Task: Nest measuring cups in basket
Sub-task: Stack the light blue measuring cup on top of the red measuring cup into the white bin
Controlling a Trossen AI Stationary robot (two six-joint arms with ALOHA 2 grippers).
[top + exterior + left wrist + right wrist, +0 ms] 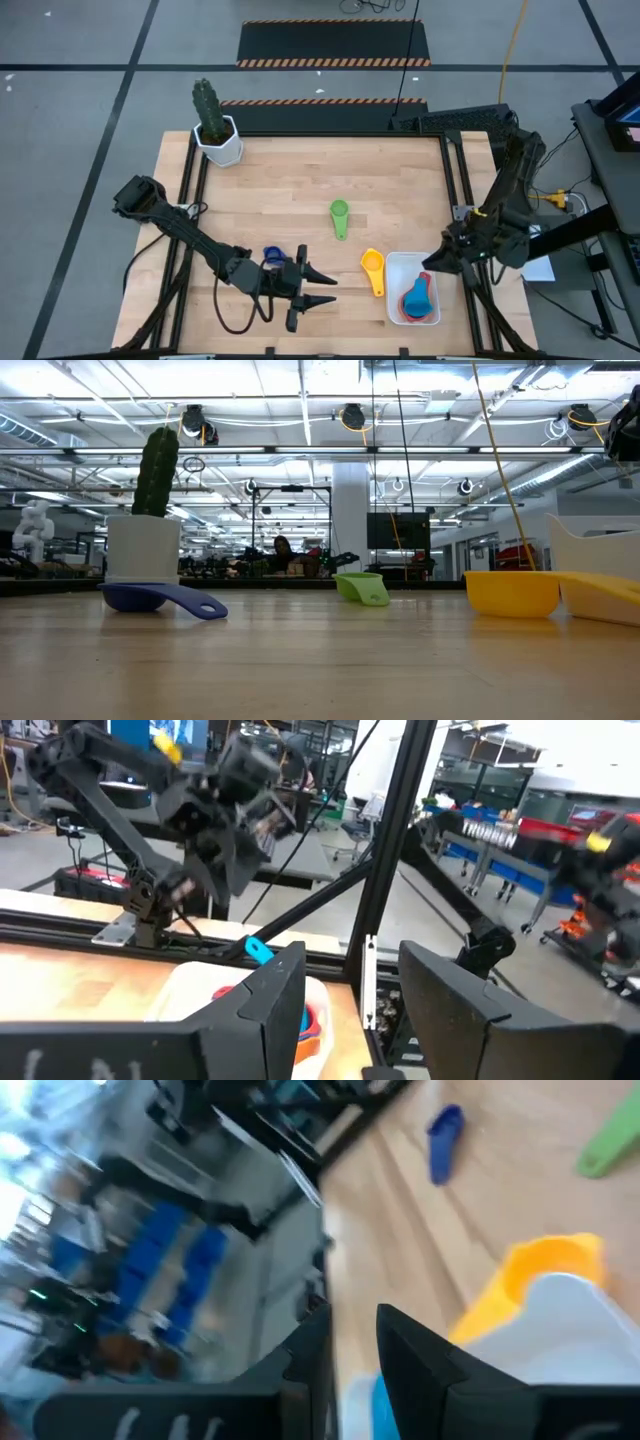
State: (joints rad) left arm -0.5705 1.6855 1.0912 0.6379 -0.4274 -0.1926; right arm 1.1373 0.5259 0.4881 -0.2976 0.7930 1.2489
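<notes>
Three measuring cups [340, 216] lie loose, one basket [398, 262] holds nested cups, one cactus pot [220, 142].

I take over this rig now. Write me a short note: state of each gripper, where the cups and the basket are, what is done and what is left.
Left gripper: open, empty, high over the table's front, beside the dark blue cup.
Right gripper: empty, jaws a small gap apart, at the basket's right edge.
Basket: front right of the table. Inside: a nested stack, with a light blue cup on top of a red one; I cannot tell what else is in it.
Outside, on the table: green cup at centre, yellow cup touching the basket's left side, dark blue cup front left.
Left to do: nest those three in the basket.
</notes>
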